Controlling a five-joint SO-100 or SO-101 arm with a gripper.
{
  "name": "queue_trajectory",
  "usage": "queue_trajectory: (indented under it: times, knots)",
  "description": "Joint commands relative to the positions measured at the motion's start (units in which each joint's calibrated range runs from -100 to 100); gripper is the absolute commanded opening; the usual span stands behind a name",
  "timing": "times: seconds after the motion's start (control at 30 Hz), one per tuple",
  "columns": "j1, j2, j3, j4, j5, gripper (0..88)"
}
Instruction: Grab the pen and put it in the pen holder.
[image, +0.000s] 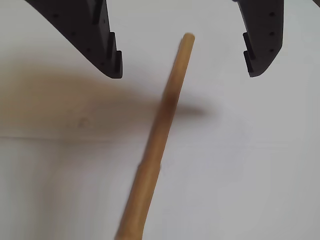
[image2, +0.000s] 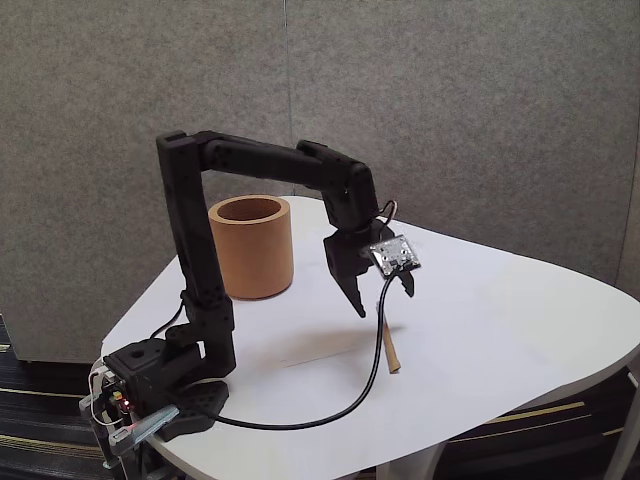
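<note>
The pen (image: 157, 135) is a tan wooden stick lying flat on the white table (image2: 500, 330). In the wrist view it runs from the bottom edge up to a point between my fingers. My gripper (image: 185, 72) hangs open just above the pen's far end, one black finger on each side and neither touching it. In the fixed view the gripper (image2: 383, 300) hovers over the upper end of the pen (image2: 389, 348). The pen holder (image2: 251, 247), a squat brown cardboard cup, stands upright to the left of the gripper, behind the arm.
A black cable (image2: 330, 415) loops from the wrist across the table to the arm's base (image2: 160, 385) at the front left edge. The table's rounded edge runs close in front of the pen. A grey partition wall stands behind.
</note>
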Motion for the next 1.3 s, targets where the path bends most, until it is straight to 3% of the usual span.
queue_trajectory:
  times: [0.0,0.37,0.73,1.27]
  knots:
    - [1.38,1.42,-2.71,0.0,-0.29,35.0]
    - [2.12,5.25,-2.71,5.08,-1.66,35.0]
    - [2.48,12.97,-12.09,5.25,-1.66,35.0]
    - [2.41,18.67,-11.46,5.25,-1.66,34.9]
